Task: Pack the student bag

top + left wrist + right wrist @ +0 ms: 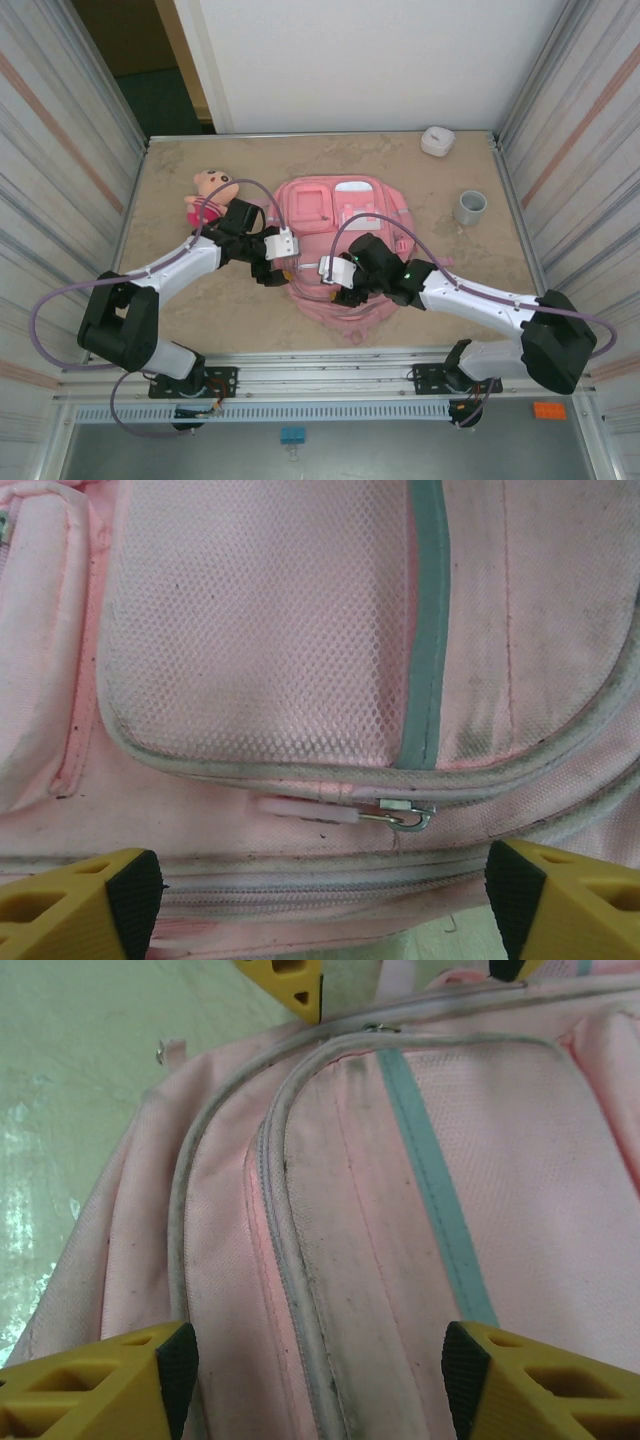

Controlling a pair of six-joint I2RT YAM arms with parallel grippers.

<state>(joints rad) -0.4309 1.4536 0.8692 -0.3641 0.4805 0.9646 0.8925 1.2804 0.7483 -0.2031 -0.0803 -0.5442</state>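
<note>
Your student bag (345,215) lies flat mid-counter (240,315): pink, grubby, with a mesh pocket, a grey-green stripe and grey-edged zips. Over its left edge and middle, your left claw (325,890) and right claw (315,1370) both stand apart.

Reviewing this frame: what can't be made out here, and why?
- Student bag, contents: top view, its fabric hides them.
- Bag's lower front: top view, left arm and right arm cover it.
- Plush doll, lower body: top view, left arm overlaps it.
- White object at far edge: top view, too small to identify.
</note>
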